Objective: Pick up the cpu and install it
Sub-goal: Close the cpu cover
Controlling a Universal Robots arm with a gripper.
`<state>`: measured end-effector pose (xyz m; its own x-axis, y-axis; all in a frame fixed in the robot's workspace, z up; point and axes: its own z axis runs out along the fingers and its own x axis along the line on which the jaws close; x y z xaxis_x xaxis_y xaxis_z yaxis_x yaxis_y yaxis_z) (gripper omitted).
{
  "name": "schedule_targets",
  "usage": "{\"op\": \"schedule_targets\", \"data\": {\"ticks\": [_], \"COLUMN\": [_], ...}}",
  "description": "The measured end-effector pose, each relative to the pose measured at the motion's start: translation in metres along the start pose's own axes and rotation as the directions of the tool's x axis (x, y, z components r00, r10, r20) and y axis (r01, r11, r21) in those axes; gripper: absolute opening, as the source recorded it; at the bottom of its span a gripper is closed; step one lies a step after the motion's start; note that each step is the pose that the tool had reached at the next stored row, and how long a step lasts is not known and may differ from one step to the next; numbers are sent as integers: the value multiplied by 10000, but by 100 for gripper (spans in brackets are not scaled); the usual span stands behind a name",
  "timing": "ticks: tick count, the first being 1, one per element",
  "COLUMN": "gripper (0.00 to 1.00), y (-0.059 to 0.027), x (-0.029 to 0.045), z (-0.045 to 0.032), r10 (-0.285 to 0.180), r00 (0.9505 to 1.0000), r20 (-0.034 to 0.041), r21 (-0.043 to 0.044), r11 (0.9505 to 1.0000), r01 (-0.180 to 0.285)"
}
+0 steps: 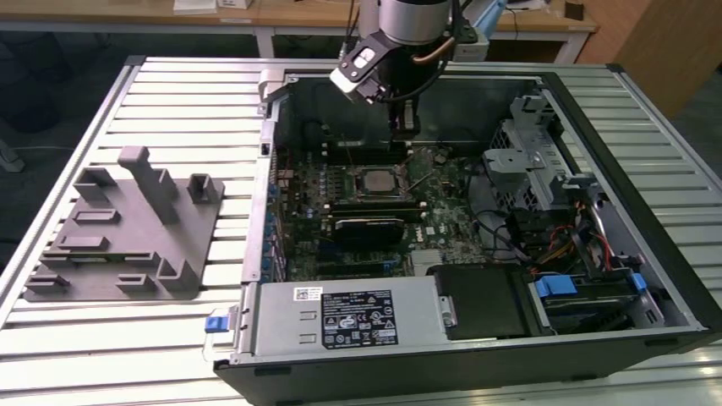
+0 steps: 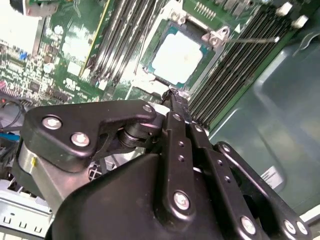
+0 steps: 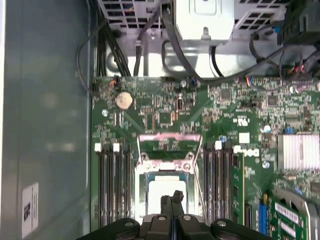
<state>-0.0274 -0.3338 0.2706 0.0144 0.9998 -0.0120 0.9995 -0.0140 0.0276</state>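
The cpu [image 1: 373,180] lies flat in the socket on the green motherboard [image 1: 445,190] inside the open computer case, its pale silver top facing up. In both wrist views the cpu [image 2: 177,59] [image 3: 161,187] sits inside the metal socket frame, between rows of dark memory slots. My gripper [image 1: 404,128] hangs above the board, just behind the socket in the exterior view. Its two black fingers [image 2: 176,107] are pressed together at the tips, with nothing between them. In the first wrist view the gripper [image 3: 172,196] covers one edge of the cpu.
A grey plastic fixture [image 1: 124,228] with upright posts stands on the slatted table at the exterior view's left. The case walls [image 1: 270,118], drive cage [image 1: 530,161], power supply [image 1: 338,317] and loose cables [image 1: 542,228] ring the motherboard.
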Motion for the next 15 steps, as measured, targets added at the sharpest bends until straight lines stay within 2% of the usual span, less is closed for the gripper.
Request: {"op": "schedule_targets", "data": {"ticks": [15], "gripper": [11], "y": [346], "x": [8], "z": [10], "r10": [-2], "r00": [10000], "r20": [0], "r21": [0], "r11": [10000], "r01": [2]}}
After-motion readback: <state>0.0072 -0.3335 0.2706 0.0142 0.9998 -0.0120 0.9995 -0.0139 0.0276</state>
